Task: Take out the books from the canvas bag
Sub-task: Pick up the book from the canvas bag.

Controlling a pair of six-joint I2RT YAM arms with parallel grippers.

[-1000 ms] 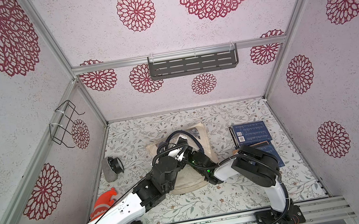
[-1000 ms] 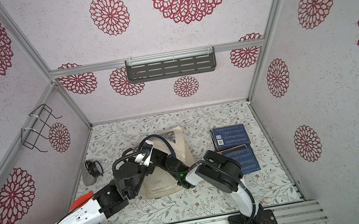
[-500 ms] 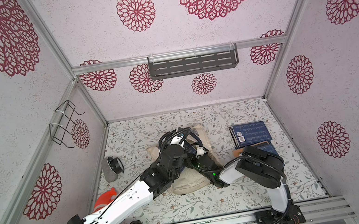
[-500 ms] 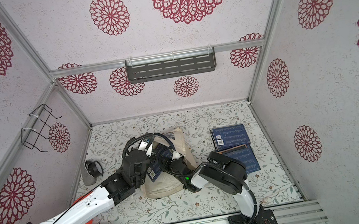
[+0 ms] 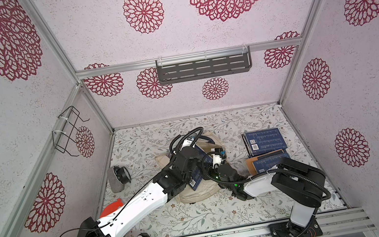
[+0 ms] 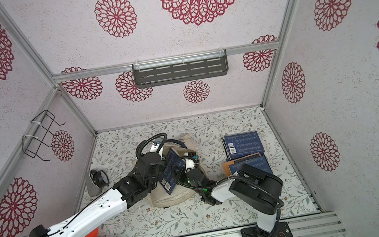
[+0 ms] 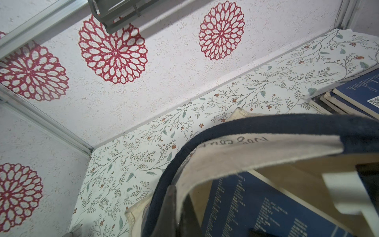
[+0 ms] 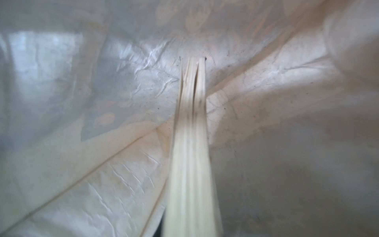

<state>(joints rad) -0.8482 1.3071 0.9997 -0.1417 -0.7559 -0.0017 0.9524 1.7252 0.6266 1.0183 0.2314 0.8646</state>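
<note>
Cream canvas bag (image 7: pixel 246 151), script unreadable; left fingers (image 7: pixel 171 207) tight on it, right fingers on book (image 8: pixel 191 153).

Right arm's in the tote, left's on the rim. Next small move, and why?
Probably draw the right tool straight back out of the canvas bag, grip kept. In its wrist view page edges run between the jaws, so it seems shut on the blue book that tilts from the mouth in both top views. The left tool pinches the cream rim, holding the mouth up.
</note>
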